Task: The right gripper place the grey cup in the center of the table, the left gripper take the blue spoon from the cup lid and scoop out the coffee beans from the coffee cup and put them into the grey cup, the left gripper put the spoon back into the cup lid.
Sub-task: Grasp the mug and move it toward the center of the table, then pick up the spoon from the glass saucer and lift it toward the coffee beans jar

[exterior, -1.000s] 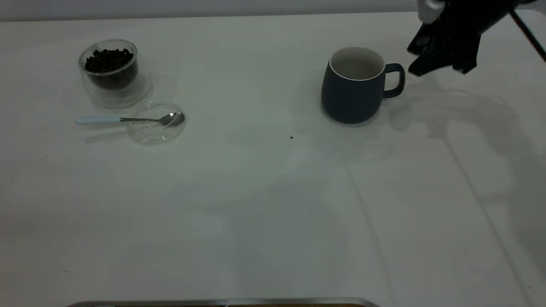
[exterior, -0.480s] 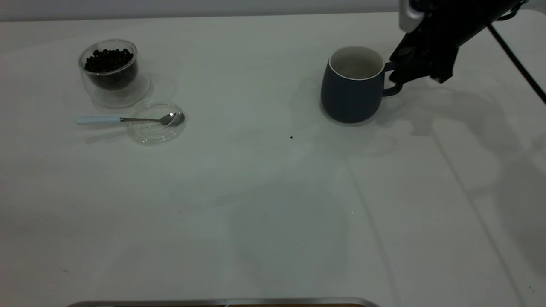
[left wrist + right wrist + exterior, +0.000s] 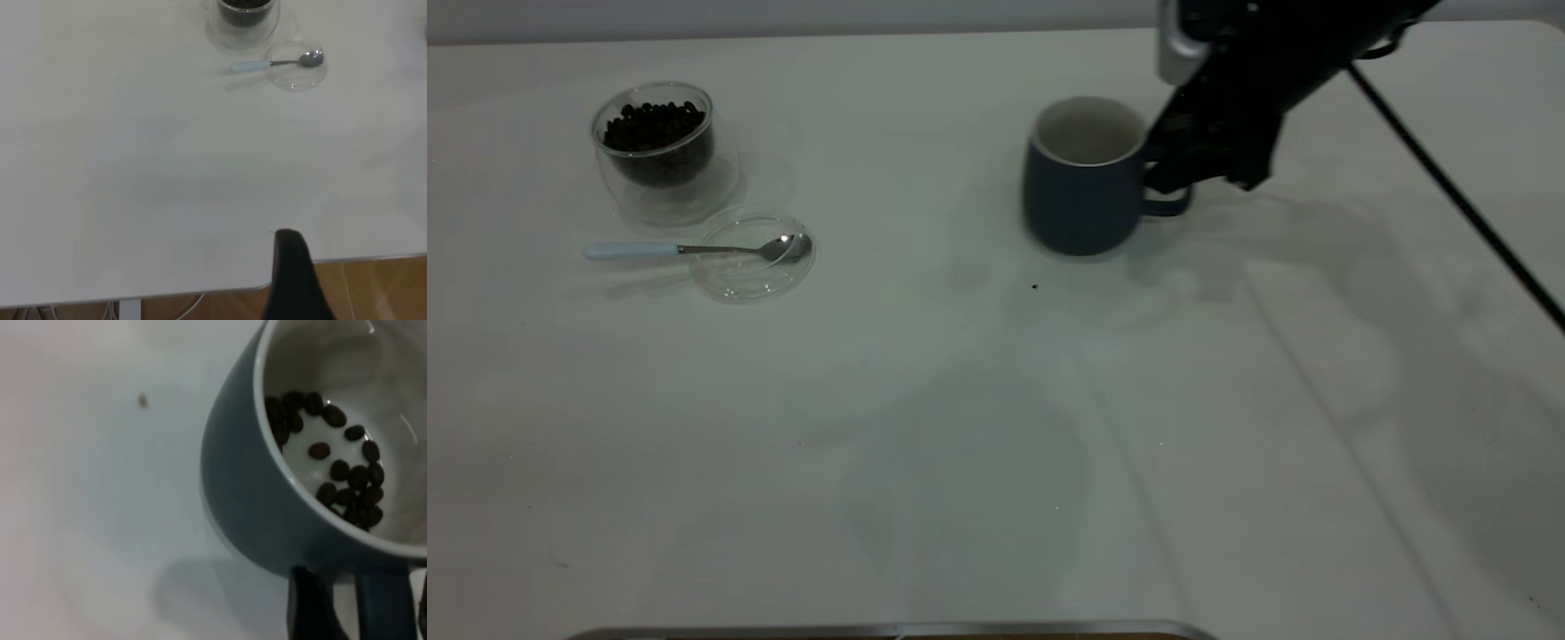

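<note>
Our right gripper (image 3: 1169, 173) has its fingers open around the grey cup's loop handle at the cup's right side. The cup stands upright on the table (image 3: 996, 427), and our right wrist view shows a scatter of coffee beans (image 3: 337, 470) already lying in its white inside. A single dark speck (image 3: 1035, 286) lies on the table just in front of the cup. Well to the left of the cup stands the coffee cup (image 3: 660, 151), filled with dark beans. Just in front of the coffee cup lies the cup lid (image 3: 754, 267), with the blue spoon (image 3: 694, 250) resting across it, bowl on the lid and pale handle pointing away from the grey cup. Our left gripper (image 3: 290, 280) hangs far from the grey cup, over the table's edge; it is spread.
</note>
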`<state>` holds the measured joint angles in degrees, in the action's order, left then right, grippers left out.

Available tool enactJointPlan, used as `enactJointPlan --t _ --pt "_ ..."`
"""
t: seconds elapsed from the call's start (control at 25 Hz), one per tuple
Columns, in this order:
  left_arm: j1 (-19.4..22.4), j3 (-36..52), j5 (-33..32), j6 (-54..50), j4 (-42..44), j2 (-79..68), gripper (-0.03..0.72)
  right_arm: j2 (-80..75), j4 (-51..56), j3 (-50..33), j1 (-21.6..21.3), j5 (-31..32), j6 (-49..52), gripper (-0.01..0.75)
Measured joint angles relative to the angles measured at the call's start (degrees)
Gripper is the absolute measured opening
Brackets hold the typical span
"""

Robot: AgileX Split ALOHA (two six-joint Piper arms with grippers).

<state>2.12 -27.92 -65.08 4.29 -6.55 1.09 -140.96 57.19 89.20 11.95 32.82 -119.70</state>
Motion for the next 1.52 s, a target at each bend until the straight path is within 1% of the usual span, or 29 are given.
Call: enactJointPlan --t 0.36,0.48,0.6,0.68,0.76,0.92,1.04,1.12,1.2,1.28,1.36,1.44,1.52 --pt "0.0 0.0 0.0 0.0 0.0 0.0 0.553 -1.9 7.2 1.1 6.6 -0.9 0.0 0.417" --pt "0.0 0.0 0.0 0.0 0.0 0.0 0.553 -2.6 11.0 2.3 7.9 -1.0 0.0 0.417" --pt "0.0 0.0 0.0 -0.1 0.0 0.0 0.553 -2.8 12.4 2.5 8.5 -1.1 0.0 0.417" --pt "0.0 0.0 0.0 -0.1 0.0 0.0 0.553 -2.8 11.7 2.5 8.5 -1.1 0.0 0.417" --pt "0.0 0.0 0.0 -0.1 0.0 0.0 0.553 -2.5 8.8 2.5 8.2 -0.7 0.4 0.417" --pt "0.0 0.0 0.0 -0.1 0.0 0.0 0.553 0.4 -0.1 2.5 7.0 2.8 6.8 0.417" --pt "0.0 0.0 0.0 -0.1 0.0 0.0 0.553 3.7 -7.5 2.7 5.7 6.4 14.2 0.417" --pt "0.0 0.0 0.0 -0.1 0.0 0.0 0.553 6.7 -12.7 2.7 4.7 10.8 23.2 0.417" --pt "0.0 0.0 0.0 -0.1 0.0 0.0 0.553 11.0 -17.1 2.7 3.7 16.4 34.5 0.417" --pt "0.0 0.0 0.0 -0.1 0.0 0.0 0.553 16.4 -19.4 2.7 2.6 23.1 49.1 0.413" --pt "0.0 0.0 0.0 -0.1 0.0 0.0 0.553 22.0 -20.4 2.7 1.4 28.2 62.0 0.404" --pt "0.0 0.0 0.0 -0.1 0.0 0.0 0.553 27.8 -20.7 2.7 -0.3 31.2 73.9 0.391" --pt "0.0 0.0 0.0 -0.1 0.0 0.0 0.553 34.5 -22.0 2.7 -2.1 32.7 82.1 0.383"
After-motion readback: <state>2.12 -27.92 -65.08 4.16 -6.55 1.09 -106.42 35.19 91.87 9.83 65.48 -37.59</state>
